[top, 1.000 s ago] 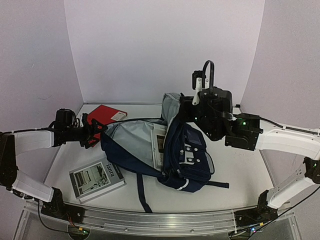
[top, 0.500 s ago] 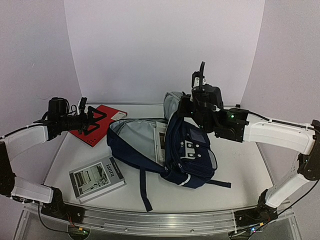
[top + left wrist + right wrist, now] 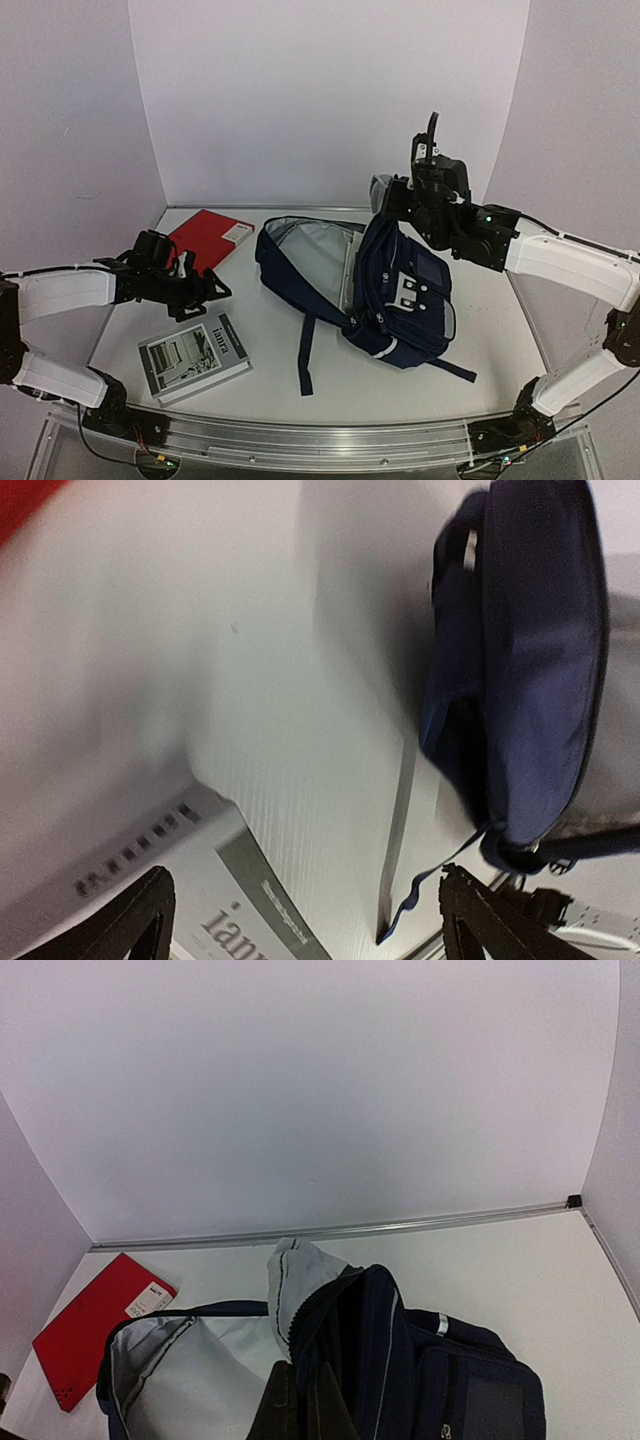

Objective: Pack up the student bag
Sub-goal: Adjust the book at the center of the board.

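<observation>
The student bag is navy with a pale grey lining and lies open right of the table's middle. My right gripper is shut on the bag's upper rim and holds that edge up. In the right wrist view its fingers pinch the zip edge beside a raised flap of lining. My left gripper hangs open and holds nothing, between a red book and a grey-white book. In the left wrist view the gripper is just above the grey-white book. The bag is off to the right.
A dark shoulder strap trails from the bag toward the near edge, also seen as strap. A second strap lies at the bag's right. A pale book edge shows inside the bag. White walls close the back and sides.
My right gripper has pulled the bag's rim to the right and the whole bag slid right with it. My left arm swung from over the red book down toward the grey-white book, still open.
</observation>
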Robot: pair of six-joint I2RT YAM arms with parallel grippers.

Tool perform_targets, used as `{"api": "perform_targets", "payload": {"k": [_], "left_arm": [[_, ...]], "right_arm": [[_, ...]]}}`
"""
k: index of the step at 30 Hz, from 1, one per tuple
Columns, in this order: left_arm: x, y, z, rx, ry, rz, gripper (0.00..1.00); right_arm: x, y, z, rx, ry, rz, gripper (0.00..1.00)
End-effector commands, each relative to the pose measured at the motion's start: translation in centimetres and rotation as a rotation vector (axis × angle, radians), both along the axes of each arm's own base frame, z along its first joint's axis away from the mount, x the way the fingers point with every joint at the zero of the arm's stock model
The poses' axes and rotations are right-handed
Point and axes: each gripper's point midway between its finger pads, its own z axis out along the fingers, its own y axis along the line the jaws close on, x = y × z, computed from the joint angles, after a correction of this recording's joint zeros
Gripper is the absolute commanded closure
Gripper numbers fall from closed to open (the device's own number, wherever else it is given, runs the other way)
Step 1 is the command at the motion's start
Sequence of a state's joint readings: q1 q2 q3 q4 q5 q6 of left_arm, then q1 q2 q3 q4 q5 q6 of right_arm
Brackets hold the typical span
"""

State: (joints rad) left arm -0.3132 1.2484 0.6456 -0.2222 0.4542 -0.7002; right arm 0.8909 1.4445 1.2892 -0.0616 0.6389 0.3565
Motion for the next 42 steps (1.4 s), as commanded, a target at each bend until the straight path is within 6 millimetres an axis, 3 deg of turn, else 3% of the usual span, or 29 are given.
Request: {"api": "perform_targets", "payload": {"k": [1,9,16,23,32,37,42], "left_arm": [[-2.8,-0.5,-1.4,0.246,0.009,0.017,0.10],[-6.4,-4.2,-0.3,0.611,-0.179,-0.173,0.10],[-8.4,-6.7,-1.7,0.854,-0.239,-0.291,0.08],[-10.2,-7.0,-3.4,1.055,-0.238,-0.310,0.05],[-11.6,-6.5,-4.8,1.134,-0.213,-0.294,0.05],[-11.6,-6.8,-5.5,1.174,-0.210,-0.304,0.13],[-11.6,-6.4,-5.4,1.187,-0.202,-0.275,0.38]], "right_arm": [[0.1,-0.2,1.7,0.038,-0.031,0.004,1.00],[0.1,0.2,1.2,0.049,-0.018,0.020,1.00],[0.0,0.0,1.2,0.062,-0.017,0.021,1.00],[-0.1,-0.2,1.6,0.079,-0.024,0.022,1.00],[0.2,0.3,2.4,0.108,-0.035,0.048,1.00],[0.3,0.4,2.7,0.116,-0.039,0.056,1.00],[0.2,0.3,2.9,0.120,-0.043,0.057,1.00]]}}
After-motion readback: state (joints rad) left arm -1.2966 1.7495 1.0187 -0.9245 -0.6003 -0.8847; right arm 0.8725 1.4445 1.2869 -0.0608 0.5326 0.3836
